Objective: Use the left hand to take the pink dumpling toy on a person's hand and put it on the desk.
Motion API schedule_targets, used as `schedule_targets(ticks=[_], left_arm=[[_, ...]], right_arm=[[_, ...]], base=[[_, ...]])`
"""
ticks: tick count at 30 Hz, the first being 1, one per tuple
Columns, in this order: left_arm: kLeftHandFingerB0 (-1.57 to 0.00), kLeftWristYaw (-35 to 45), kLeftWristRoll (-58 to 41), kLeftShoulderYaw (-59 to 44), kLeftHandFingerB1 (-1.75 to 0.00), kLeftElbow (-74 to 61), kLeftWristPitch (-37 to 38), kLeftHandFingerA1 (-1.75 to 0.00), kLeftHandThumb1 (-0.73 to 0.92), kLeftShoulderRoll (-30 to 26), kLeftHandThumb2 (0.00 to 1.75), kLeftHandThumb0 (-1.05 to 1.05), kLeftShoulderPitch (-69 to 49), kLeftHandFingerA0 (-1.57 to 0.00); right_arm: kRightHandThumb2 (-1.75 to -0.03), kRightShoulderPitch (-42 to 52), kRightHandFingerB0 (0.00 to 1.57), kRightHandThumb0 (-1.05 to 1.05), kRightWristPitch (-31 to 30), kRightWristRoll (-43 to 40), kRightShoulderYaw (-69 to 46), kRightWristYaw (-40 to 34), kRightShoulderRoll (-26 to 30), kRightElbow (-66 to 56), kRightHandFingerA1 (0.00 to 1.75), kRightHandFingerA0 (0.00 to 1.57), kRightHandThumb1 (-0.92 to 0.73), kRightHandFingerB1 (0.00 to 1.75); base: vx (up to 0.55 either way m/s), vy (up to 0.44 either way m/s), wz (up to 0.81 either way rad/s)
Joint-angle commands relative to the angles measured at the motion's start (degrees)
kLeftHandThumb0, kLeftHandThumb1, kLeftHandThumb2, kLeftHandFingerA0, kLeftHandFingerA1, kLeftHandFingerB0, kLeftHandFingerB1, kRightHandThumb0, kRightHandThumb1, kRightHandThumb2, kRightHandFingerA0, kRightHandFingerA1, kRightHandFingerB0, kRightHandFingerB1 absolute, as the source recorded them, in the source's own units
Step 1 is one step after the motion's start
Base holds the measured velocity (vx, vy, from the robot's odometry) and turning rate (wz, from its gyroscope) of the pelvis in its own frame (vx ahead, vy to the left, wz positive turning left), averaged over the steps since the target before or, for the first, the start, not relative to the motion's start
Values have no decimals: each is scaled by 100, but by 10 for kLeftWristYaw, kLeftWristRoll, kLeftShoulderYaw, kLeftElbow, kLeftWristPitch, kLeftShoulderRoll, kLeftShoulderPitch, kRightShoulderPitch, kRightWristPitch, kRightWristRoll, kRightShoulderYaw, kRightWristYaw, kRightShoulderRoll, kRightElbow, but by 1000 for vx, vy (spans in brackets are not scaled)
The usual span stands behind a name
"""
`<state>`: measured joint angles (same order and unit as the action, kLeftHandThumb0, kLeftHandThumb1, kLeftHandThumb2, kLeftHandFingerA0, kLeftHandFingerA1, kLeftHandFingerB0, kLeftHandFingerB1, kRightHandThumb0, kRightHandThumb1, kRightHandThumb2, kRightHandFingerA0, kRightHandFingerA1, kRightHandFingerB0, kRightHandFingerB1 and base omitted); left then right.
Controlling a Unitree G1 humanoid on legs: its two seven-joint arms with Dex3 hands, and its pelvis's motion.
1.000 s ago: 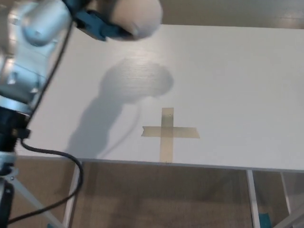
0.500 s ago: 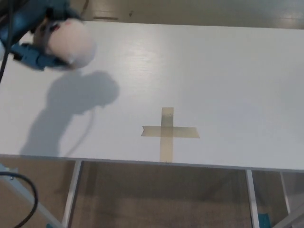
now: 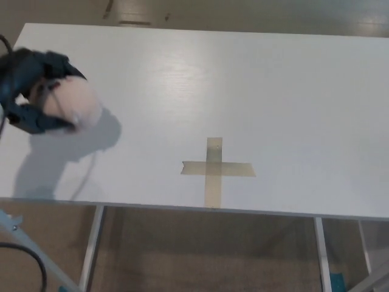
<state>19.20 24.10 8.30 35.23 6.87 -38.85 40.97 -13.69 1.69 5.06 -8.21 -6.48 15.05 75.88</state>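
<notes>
Left of the tape cross [image 3: 216, 168], over the worktop [image 3: 273, 91]: pink dumpling toy [image 3: 73, 104], likely soft and light, gripped round its middle by the left robot hand [image 3: 33, 91].

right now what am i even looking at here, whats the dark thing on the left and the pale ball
This is one picture from a camera on a humanoid robot's head, looking down at a white desk. The dark shape at the left edge is the robot's left hand, a black hand with a thumb and two thick fingers. It is closed around the pale ball, a pink dumpling toy, held at the desk's left side. On the desk itself lies only a cross of tan tape. The right hand is out of the picture, and no person shows.
</notes>
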Motion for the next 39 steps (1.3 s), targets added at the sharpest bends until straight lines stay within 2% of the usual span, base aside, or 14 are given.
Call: schedule_targets(ticks=[1,3,8,13,16,17,18,20,21,24,27,28,30,39], left_arm=[[-67,-26,16,15,-45,-15,-17,-88,77,19,62,-22,-30,-90],[-68,-26,20,20,-46,-18,-17,-71,76,22,63,-24,-36,-91],[-72,-17,35,45,-47,-16,-18,-74,76,25,63,-25,-37,-85],[-61,-10,24,49,-41,-16,-10,-107,73,30,62,-21,-48,-74],[-57,-7,16,46,-40,-16,-10,-103,72,32,61,-20,-53,-77],[-46,-5,15,45,-36,-14,-8,-57,66,29,60,-26,-54,-79],[-46,-4,15,44,-36,-13,-7,-57,66,28,60,-26,-54,-79],[-38,1,20,48,-33,-15,-12,-41,63,26,59,-31,-51,-54],[-10,18,34,58,-39,-12,-31,-39,39,20,75,-60,-42,-4],[-9,31,45,69,-19,-3,-43,-24,45,12,79,-70,-31,-9],[-2,38,43,70,-22,-10,-54,-21,40,9,81,-64,-30,-2],[-1,40,42,69,-23,-15,-59,-19,48,8,58,-75,-32,0],[0,41,39,67,-17,-27,-68,-6,49,5,56,-78,-35,0],[0,49,14,35,0,-84,-89,0,43,-8,65,-87,-36,0]], right_arm=[[-61,7,58,-26,-2,-4,-3,-6,-2,0,45,67,-71,43],[-61,7,58,-27,-1,-5,-4,-5,-2,-1,44,66,-71,43],[-61,7,56,-26,2,-10,-8,1,-1,-4,44,65,-72,43],[-62,6,56,-26,3,-12,-12,6,0,-4,44,64,-72,42],[-62,6,56,-26,4,-11,-10,8,0,-4,44,64,-72,42],[-62,6,57,-26,2,-12,-11,7,0,-4,44,64,-72,43],[-62,5,57,-26,1,-13,-12,6,0,-4,44,64,-72,43],[-62,6,57,-26,1,-13,-12,5,0,-4,44,64,-72,43],[-62,6,57,-26,1,-16,-14,6,1,-5,44,64,-72,43],[-62,5,57,-26,0,-18,-16,7,0,-4,44,64,-72,43],[-62,4,57,-26,0,-17,-16,7,0,-4,44,64,-72,43],[-62,4,57,-26,0,-17,-16,8,0,-4,44,64,-72,43],[-61,4,58,-27,1,-18,-16,10,0,-4,44,65,-72,43],[-61,3,59,-26,1,-16,-14,10,-1,-4,44,65,-72,44]], base=[[0,0,0],[0,0,0],[0,0,0],[0,0,0],[0,0,0],[0,0,0],[0,0,0],[0,0,0],[0,0,0],[0,0,0],[0,0,0],[0,0,0],[0,0,0],[0,0,0]])
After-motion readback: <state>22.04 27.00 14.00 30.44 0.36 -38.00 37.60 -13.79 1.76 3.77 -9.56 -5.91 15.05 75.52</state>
